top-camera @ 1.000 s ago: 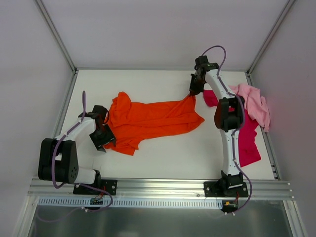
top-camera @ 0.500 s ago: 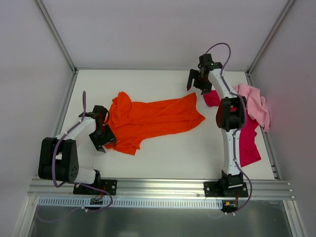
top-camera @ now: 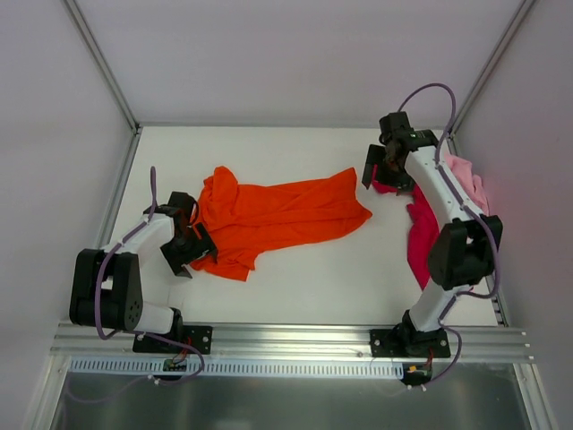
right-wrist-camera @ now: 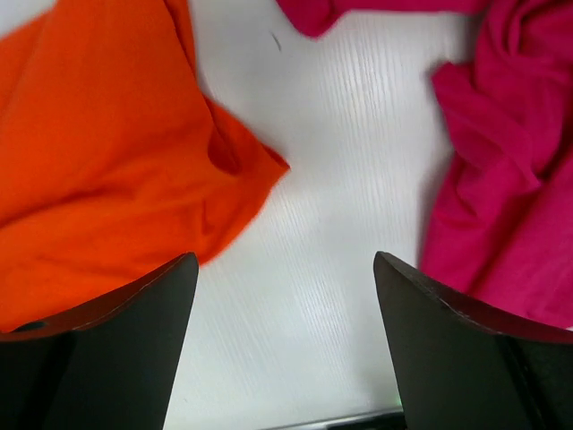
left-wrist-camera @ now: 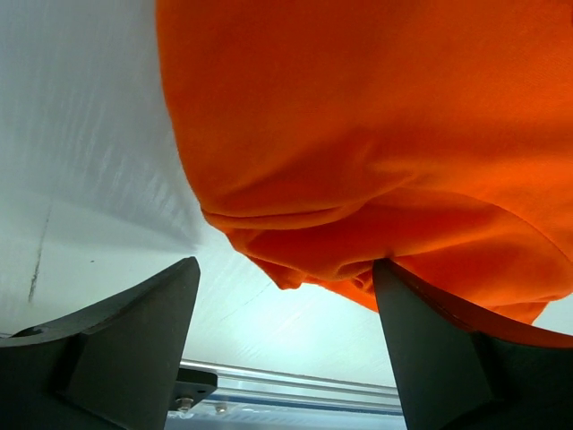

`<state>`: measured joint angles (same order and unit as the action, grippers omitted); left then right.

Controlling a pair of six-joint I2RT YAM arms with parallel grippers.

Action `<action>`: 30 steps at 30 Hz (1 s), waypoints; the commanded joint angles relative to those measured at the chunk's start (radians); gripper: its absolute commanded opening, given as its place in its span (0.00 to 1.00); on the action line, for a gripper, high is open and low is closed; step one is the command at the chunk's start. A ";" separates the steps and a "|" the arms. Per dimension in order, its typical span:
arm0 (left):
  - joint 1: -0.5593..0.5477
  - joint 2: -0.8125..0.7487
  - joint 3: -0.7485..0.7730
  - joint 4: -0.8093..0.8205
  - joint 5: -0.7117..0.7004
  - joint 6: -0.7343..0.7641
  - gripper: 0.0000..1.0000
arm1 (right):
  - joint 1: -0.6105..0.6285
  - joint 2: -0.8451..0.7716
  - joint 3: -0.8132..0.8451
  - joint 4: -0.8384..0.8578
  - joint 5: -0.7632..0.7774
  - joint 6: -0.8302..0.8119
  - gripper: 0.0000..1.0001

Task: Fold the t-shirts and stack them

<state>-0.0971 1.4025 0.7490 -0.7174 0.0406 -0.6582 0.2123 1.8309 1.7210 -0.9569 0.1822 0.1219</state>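
The orange t-shirt (top-camera: 277, 215) lies spread and wrinkled across the middle of the table. My left gripper (top-camera: 199, 246) is at its near-left hem, open. In the left wrist view a fold of orange cloth (left-wrist-camera: 376, 134) hangs between the tips of the left gripper (left-wrist-camera: 285, 269), and the jaws are not closed on it. My right gripper (top-camera: 383, 175) hovers open past the shirt's right corner. The right wrist view has the right gripper (right-wrist-camera: 285, 260) over bare table, orange cloth (right-wrist-camera: 98, 152) to its left and the magenta t-shirt (right-wrist-camera: 510, 179) to its right. The pink t-shirt (top-camera: 473, 184) lies crumpled at the far right.
The magenta t-shirt (top-camera: 419, 246) runs along the right side, partly hidden by the right arm. White walls and metal rails (top-camera: 116, 193) enclose the table on both sides. A metal rail (top-camera: 286, 340) carrying both arm bases runs along the near edge.
The right gripper let go of the orange shirt's right corner, opened and swung right toward the magenta shirt. The corner dropped flat. The left gripper's jaws spread wider.
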 commanded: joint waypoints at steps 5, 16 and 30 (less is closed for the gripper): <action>0.000 -0.020 -0.022 0.039 0.045 -0.020 0.83 | 0.061 -0.238 -0.309 -0.014 0.005 0.047 0.84; 0.000 -0.126 -0.043 0.079 0.071 -0.055 0.82 | 0.079 -0.231 -0.494 0.093 -0.070 0.094 0.83; 0.000 -0.226 -0.103 0.081 0.061 -0.067 0.81 | 0.056 -0.001 -0.348 0.191 -0.076 0.136 0.79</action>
<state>-0.0971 1.2186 0.6540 -0.6323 0.0971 -0.7017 0.2771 1.8236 1.3079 -0.7860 0.0761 0.2367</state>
